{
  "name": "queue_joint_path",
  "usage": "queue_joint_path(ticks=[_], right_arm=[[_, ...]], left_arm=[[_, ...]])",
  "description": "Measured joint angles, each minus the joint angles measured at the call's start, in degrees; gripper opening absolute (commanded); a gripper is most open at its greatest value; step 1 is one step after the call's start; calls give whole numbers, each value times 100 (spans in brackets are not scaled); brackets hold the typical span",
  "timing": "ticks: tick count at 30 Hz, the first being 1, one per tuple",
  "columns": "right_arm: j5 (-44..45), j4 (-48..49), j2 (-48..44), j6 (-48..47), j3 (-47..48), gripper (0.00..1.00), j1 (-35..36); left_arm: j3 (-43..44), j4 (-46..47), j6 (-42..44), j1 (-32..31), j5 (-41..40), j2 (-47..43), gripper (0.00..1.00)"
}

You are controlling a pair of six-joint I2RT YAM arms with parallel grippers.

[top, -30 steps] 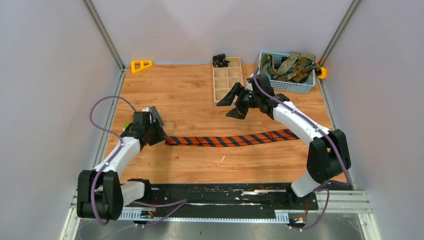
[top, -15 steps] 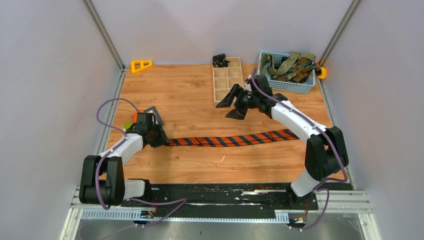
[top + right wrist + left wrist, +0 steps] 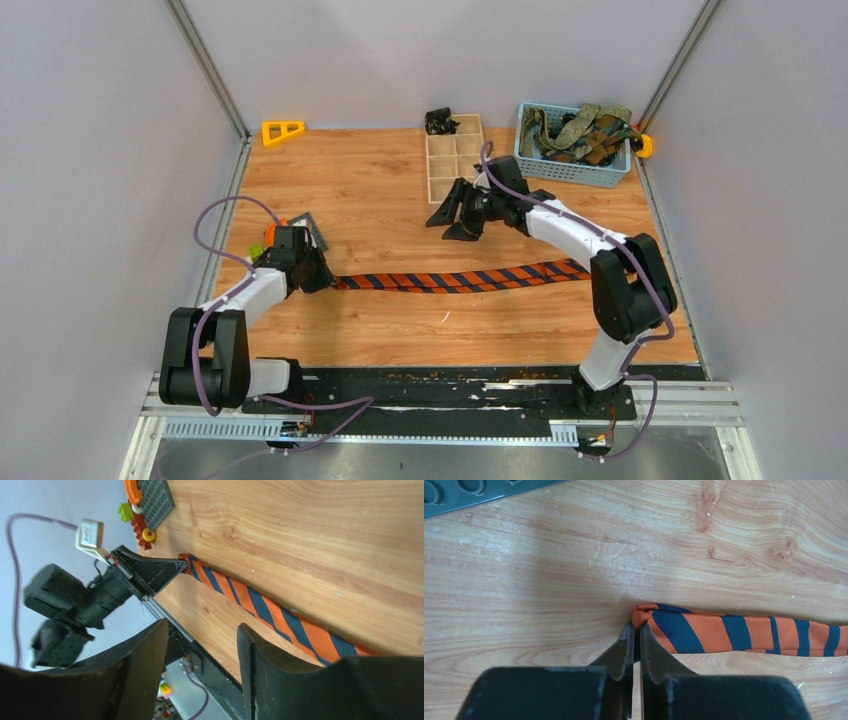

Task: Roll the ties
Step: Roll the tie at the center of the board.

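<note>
An orange and navy striped tie (image 3: 460,281) lies flat in a long strip across the middle of the wooden table. My left gripper (image 3: 318,278) is shut on its left end; in the left wrist view the fingertips (image 3: 636,628) pinch the bunched orange tip of the tie (image 3: 724,635). My right gripper (image 3: 450,215) hangs open above the table, behind the tie and apart from it, with nothing between its fingers (image 3: 202,627). The right wrist view shows the tie (image 3: 260,605) running below it. Olive-green and brown ties (image 3: 580,130) fill a blue basket (image 3: 575,178) at the back right.
A beige compartment tray (image 3: 455,160) stands right behind my right gripper, with a dark bundle (image 3: 440,121) at its far end. A grey studded plate (image 3: 312,228) with small bricks lies just behind my left gripper. A yellow triangle (image 3: 283,131) sits at the back left.
My left gripper has closed on the striped tie's left end. My right gripper has moved lower, and its jaws have narrowed somewhat.
</note>
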Motion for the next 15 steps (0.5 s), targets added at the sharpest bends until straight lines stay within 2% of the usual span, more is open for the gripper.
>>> queue_joint_path(ticks=[9, 10, 15], right_arm=[[46, 466, 844, -704, 525, 3, 1051], [50, 549, 953, -717, 638, 0, 1187], [44, 841, 1449, -754, 1108, 0, 1591]], left_arm=[[98, -197, 92, -2, -76, -31, 0], [125, -249, 96, -2, -87, -46, 0], [269, -437, 114, -2, -142, -175, 0]])
